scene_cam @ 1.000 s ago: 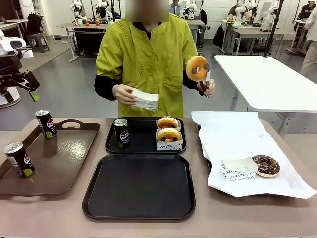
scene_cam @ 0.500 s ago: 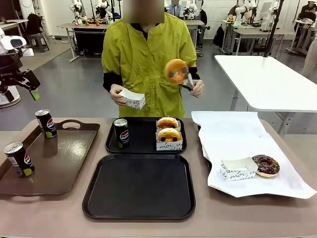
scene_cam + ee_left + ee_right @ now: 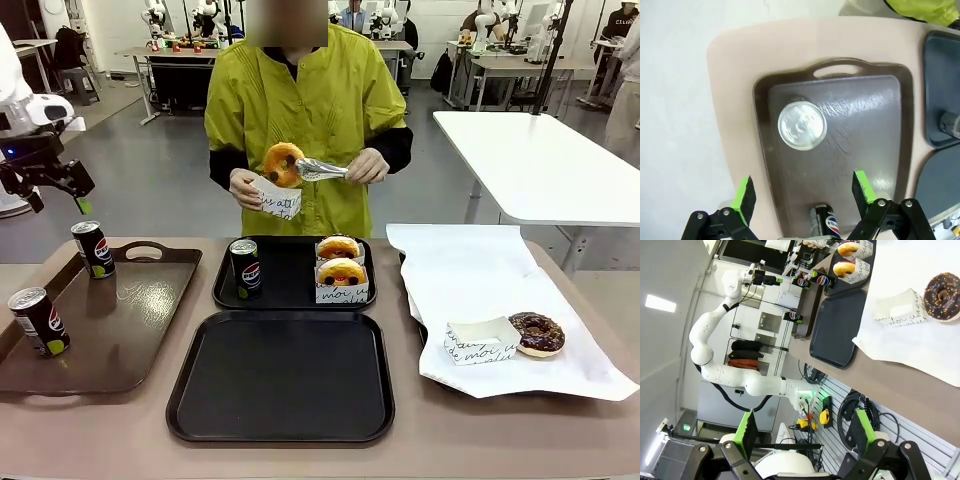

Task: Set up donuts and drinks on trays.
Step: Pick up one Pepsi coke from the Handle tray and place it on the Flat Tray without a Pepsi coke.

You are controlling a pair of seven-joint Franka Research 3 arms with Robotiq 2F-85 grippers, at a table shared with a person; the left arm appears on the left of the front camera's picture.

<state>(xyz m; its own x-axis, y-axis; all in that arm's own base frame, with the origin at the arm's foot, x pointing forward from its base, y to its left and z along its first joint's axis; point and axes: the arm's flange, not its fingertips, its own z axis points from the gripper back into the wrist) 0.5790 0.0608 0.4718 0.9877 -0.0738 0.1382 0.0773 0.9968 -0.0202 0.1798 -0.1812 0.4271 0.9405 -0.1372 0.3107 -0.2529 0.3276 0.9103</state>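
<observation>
The far tray [image 3: 290, 262] holds one can [image 3: 245, 268] and two boxed donuts [image 3: 341, 275], the near tray [image 3: 280, 375] nothing (the person [image 3: 300, 100] boxes a third donut [image 3: 283, 163]); left jaws and right jaws stand spread.

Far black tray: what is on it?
One can at the tray's left; front donut and rear donut at right, boxed. The front box covers most of the rear one.
</observation>
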